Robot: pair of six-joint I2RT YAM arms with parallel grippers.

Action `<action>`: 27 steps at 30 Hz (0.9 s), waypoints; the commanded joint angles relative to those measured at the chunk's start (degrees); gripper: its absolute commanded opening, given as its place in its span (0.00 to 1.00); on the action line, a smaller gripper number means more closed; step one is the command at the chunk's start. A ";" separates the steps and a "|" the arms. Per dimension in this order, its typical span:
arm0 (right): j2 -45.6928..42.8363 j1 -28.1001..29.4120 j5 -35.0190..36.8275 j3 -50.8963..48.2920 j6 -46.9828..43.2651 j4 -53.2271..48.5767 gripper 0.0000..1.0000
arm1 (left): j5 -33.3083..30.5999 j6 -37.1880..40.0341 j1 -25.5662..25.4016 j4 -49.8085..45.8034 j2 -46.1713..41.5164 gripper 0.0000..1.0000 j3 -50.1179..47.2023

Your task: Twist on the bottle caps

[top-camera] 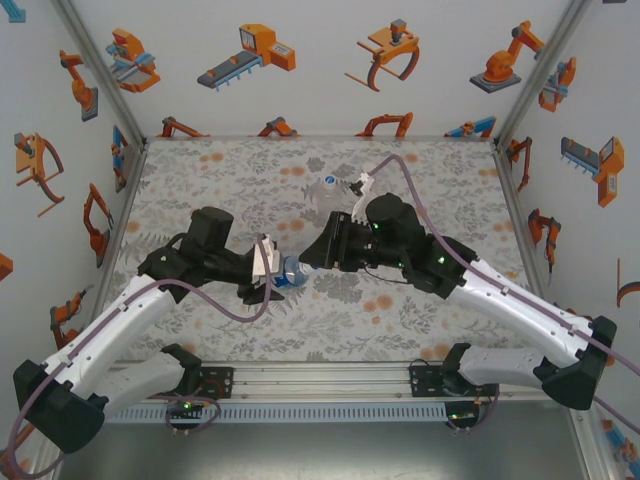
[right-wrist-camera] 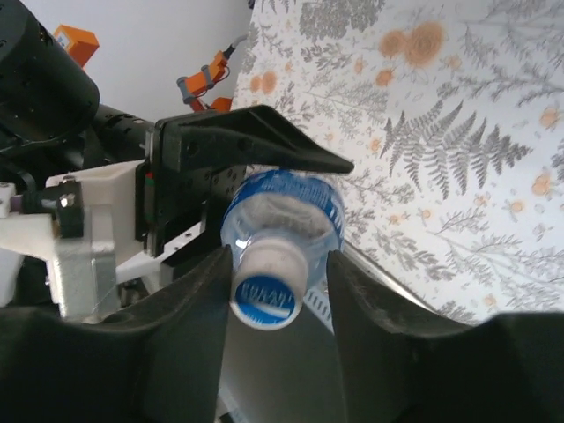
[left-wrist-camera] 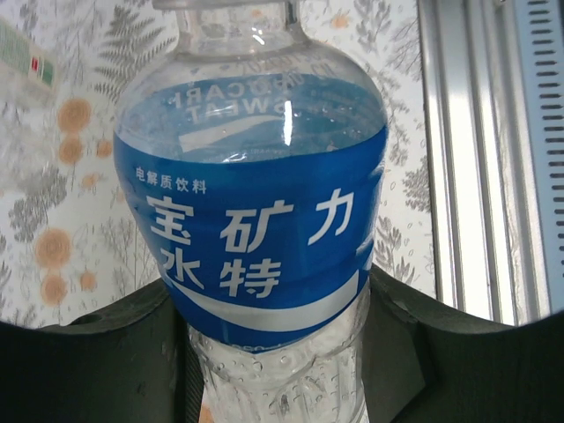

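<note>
My left gripper (top-camera: 275, 272) is shut on the lower body of the blue-label bottle (left-wrist-camera: 251, 238), its dark fingers (left-wrist-camera: 106, 361) pressing both sides. The bottle (top-camera: 292, 274) hangs tipped over the table's near middle, neck toward the right arm. A white cap with a blue top (right-wrist-camera: 264, 284) sits on the bottle's neck. My right gripper (right-wrist-camera: 278, 257) stands open around that cap, with a clear gap on the right side and the left finger close to it. In the top view the right gripper (top-camera: 312, 262) meets the bottle's neck end.
One more clear bottle stands at the back middle of the floral cloth. A green-white labelled bottle (left-wrist-camera: 26, 60) lies at the left wrist view's edge. An aluminium rail (top-camera: 320, 385) runs along the near edge.
</note>
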 commanded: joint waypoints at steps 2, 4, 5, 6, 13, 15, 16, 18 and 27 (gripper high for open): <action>-3.79 -0.38 0.53 2.57 -22.29 2.25 0.52 | 6.01 1.61 -0.48 2.41 -0.08 0.00 1.55; -4.12 -1.45 -4.34 3.11 -31.75 2.81 0.52 | 6.07 1.71 -0.46 2.41 0.09 0.00 1.48; -4.13 -1.67 -6.35 3.93 -36.19 1.91 0.52 | 6.16 1.74 -0.43 2.41 0.18 0.00 1.42; -4.13 -2.01 -9.15 4.94 -41.26 0.75 0.52 | 6.32 1.89 -0.46 2.41 0.31 0.00 1.41; -1.58 -2.37 -25.62 12.73 -71.49 -11.67 0.53 | 7.13 2.99 -0.41 1.80 0.38 0.00 1.38; -0.01 -2.39 -29.22 15.44 -78.23 -17.33 0.54 | 7.13 3.30 -0.48 1.63 0.12 0.00 1.30; 1.01 -2.38 -30.39 16.92 -81.56 -20.14 0.54 | 7.14 3.54 -0.48 1.64 0.04 0.00 1.21; 2.88 -2.30 -31.79 19.28 -87.70 -24.87 0.54 | 7.13 3.57 -0.49 1.63 -0.08 0.00 1.18; 5.38 -1.75 -32.80 17.97 -94.03 -22.66 0.54 | 7.22 3.55 -0.56 1.58 -0.09 0.00 1.21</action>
